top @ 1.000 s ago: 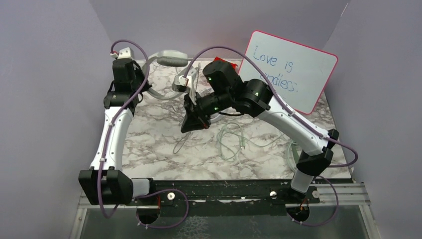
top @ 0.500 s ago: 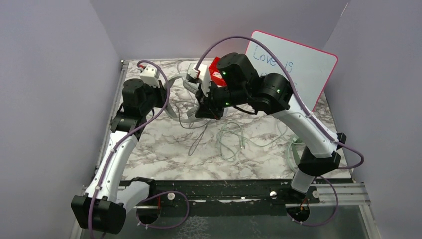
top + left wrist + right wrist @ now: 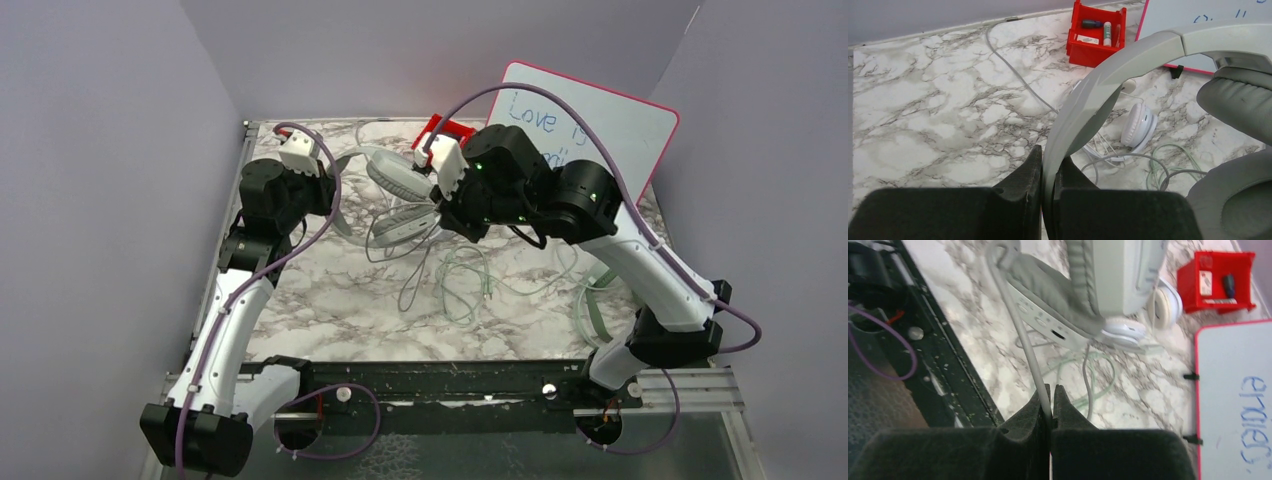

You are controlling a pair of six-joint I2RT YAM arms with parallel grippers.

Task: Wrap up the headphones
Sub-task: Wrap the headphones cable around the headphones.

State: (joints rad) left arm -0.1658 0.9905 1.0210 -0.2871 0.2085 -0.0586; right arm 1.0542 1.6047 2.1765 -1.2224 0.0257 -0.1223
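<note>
Two tight pinches hold one grey-green pair of headphones [image 3: 398, 180] above the far middle of the table [image 3: 320, 300]. My left gripper [image 3: 1048, 172] is clamped on the headband [image 3: 1108, 85]. My right gripper [image 3: 1050, 401] is clamped on the thin grey cable [image 3: 1020, 325] that leads up to a cup.

From above I cannot see either set of fingertips, because the wrists and cups cover them. In the left wrist view the lower cup is cut off at the corner. Below the right fingers the cable drops out of sight, and I cannot trace its end among the loose mint cables [image 3: 465, 280] on the table. The right arm covers part of the writing on the whiteboard [image 3: 610, 130].

The band's long curve runs left to right, from the left gripper to the two cups. The cups sit one beyond the other, just beside the right gripper. A white pair [image 3: 1138, 125] lies on the table beneath the band, near a red bin [image 3: 1095, 32].
</note>
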